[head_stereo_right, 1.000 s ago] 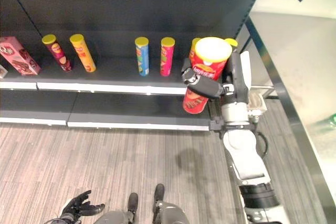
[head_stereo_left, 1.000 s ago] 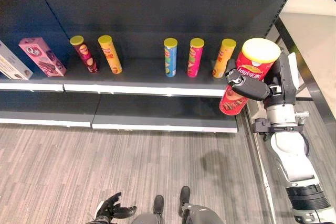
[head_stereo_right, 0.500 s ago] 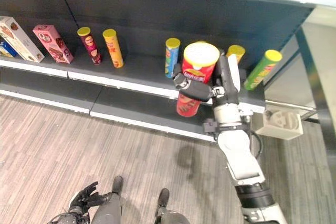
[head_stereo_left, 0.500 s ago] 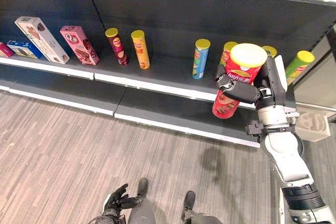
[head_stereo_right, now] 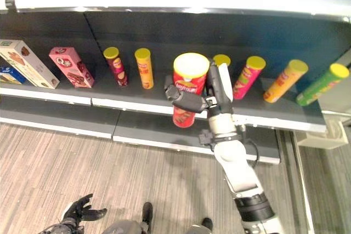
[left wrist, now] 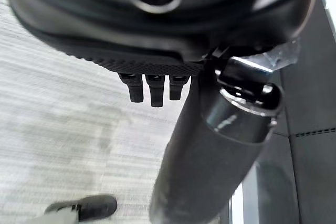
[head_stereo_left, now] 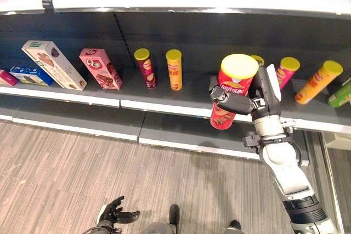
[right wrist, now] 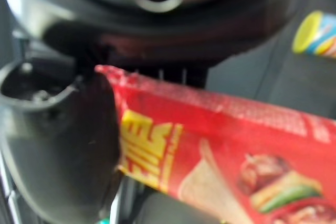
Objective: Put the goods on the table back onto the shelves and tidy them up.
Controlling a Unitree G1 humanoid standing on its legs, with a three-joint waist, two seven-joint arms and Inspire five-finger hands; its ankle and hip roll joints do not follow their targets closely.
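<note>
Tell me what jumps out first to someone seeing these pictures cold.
The red can with a yellow lid, clasped by the right hand and held up in front of the shelf. Behind it, a row of slim yellow-lidded cans stands on that shelf, with boxes further left. The left hand hangs low over the floor.

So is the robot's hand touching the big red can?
Touching. In the right eye view the right hand has its fingers curled round the middle of the red can, and the right wrist view shows the can pressed against the thumb.
</note>
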